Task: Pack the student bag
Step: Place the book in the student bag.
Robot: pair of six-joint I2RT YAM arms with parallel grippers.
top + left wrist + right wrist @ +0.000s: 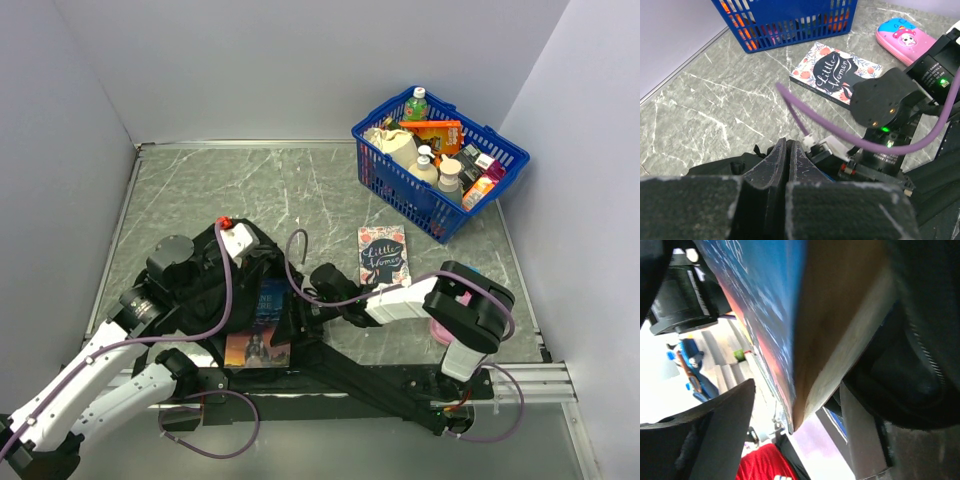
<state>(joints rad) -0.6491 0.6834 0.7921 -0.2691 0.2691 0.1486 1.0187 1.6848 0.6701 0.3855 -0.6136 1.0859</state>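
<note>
Left end effector [787,165] pinches the student bag [205,275]; right end effector [795,435], reaching leftward, grips a blue book [262,325].

The black fabric student bag [215,275] is seen lying crumpled, pinched by the closed left gripper [788,165].

A blue plastic mesh basket [443,190] stood at the far right corner of the grey marbled table [250,190], crowded with bottles [424,165], a white-capped green bottle [416,101] and an orange packet [435,131]. Near it, toward the table's front, a floral paperback titled "Little Women" [384,255] lay flat, face up. A pink pencil case [906,36] printed with a cartoon mushroom lay on the table to the front right of the book, apart from it.
</note>
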